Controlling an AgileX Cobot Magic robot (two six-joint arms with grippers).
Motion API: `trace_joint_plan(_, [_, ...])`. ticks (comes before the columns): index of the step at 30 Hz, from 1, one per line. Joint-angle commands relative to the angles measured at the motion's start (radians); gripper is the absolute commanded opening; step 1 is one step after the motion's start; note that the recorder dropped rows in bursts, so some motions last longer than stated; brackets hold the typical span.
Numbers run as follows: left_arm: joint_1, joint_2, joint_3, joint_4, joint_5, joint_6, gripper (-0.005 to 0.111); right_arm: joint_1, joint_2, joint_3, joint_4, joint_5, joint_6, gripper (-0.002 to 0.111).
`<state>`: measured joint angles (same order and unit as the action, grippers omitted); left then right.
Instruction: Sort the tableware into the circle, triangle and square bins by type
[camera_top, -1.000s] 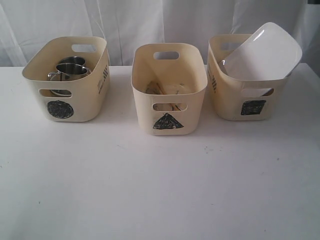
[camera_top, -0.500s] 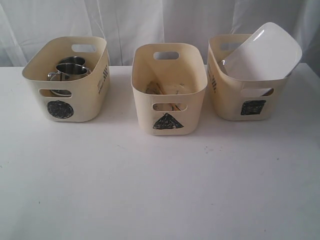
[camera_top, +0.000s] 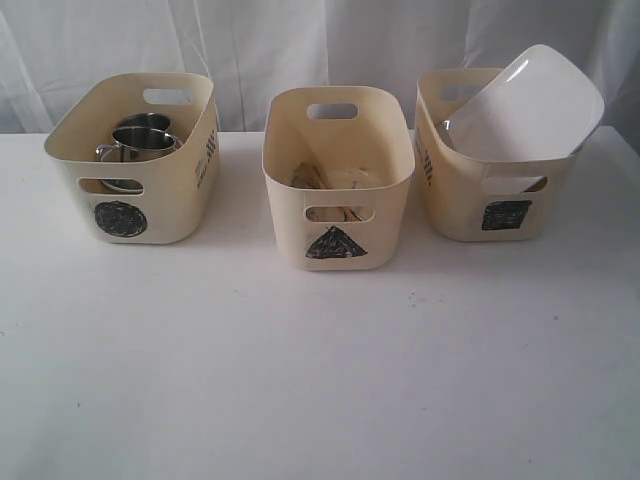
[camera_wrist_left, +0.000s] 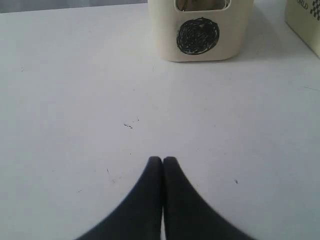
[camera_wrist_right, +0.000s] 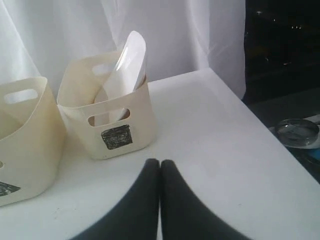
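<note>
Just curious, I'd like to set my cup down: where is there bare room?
The wide tabletop in front of the three tubs is bare. Narrower gaps lie between circle tub, triangle tub and square tub. Inside is crowded: mugs, plate.

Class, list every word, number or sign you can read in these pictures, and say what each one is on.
Black scribbled circle: front of the left tub.
Black scribbled triangle: front of the middle tub.
Black scribbled square: front of the right tub.
Dark side print on the tubs: too blurred to read.
No words or numbers are legible.
</note>
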<state>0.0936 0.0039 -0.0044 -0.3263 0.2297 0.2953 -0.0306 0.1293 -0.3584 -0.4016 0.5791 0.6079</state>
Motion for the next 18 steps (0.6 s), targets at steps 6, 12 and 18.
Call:
trace_joint_plan(6, [0.004, -0.004, 0.004, -0.011, 0.003, 0.000, 0.000, 0.000, -0.065, 0.013, 0.001, 0.045, 0.001, 0.000])
trace_joint_plan(12, [0.004, -0.004, 0.004, -0.011, 0.003, 0.000, 0.000, 0.000, -0.065, 0.013, 0.001, 0.045, 0.001, 0.000])
trace_joint_plan(18, [0.004, -0.004, 0.004, -0.011, 0.003, 0.000, 0.000, 0.000, -0.065, 0.013, 0.001, 0.047, 0.001, 0.000])
